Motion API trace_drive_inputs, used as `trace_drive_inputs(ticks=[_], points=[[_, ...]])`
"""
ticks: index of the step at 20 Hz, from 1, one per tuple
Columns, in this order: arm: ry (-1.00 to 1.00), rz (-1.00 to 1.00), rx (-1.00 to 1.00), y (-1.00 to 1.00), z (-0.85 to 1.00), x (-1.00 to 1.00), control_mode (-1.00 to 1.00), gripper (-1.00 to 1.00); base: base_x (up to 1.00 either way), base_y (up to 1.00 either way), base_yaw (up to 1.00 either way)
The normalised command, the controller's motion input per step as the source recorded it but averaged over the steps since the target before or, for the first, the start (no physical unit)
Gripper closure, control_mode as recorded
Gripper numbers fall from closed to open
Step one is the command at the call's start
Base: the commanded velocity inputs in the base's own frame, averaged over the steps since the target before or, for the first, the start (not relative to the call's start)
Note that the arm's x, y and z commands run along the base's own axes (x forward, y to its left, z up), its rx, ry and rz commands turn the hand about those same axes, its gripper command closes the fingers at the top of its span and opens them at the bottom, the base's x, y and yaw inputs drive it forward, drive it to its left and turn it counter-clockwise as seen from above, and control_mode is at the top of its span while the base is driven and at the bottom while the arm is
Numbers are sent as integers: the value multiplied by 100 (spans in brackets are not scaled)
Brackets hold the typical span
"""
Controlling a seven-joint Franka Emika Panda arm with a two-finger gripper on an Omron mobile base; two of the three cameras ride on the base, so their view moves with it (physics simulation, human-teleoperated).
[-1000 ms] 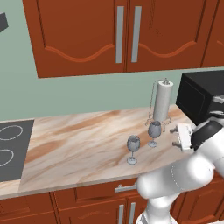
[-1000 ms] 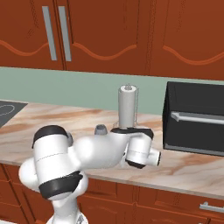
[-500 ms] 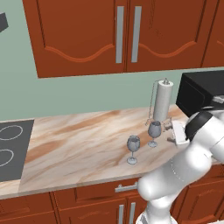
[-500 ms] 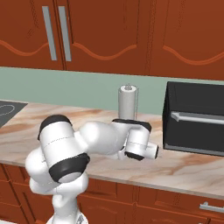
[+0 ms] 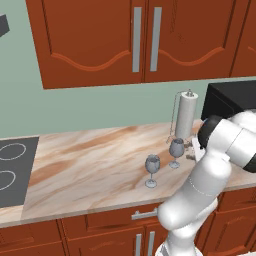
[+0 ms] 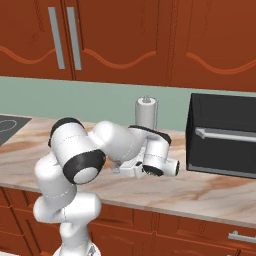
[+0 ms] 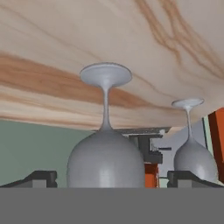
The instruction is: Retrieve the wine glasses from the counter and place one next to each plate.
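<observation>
I have the gripper [image 7: 107, 181] open, just short of the nearer glass [image 5: 175, 152]; both glasses stand near the counter's [image 5: 90, 165] right end, none delivered yet.

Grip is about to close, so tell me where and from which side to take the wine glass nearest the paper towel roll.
Take the nearer wine glass on its rounded bowl, side-on from the arm's side. It stands upright on the counter, and the open gripper is level with the bowl, lined up to pass one fingertip either side. The stem is too thin to grip securely. The second wine glass stands apart, so it shouldn't obstruct the grasp.
</observation>
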Motion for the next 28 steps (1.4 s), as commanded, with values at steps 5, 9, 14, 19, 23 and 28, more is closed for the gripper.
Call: trace_drive_inputs(ticks=[5, 9, 14, 19, 23, 28], points=[[1, 0, 0, 0, -17, 0, -100, -100, 0, 0, 0], [0, 0, 0, 5, -5, 0, -100, -100, 0, 0, 0], [3, 1, 0, 6, -1, 0, -100, -100, 0, 0, 0], [4, 1, 0, 7, 0, 0, -100, -100, 0, 0, 0], [3, 0, -2, 27, -2, 0, -100, -100, 0, 0, 0], [0, 0, -7, 34, 0, -1, -100, -100, 0, 0, 0]])
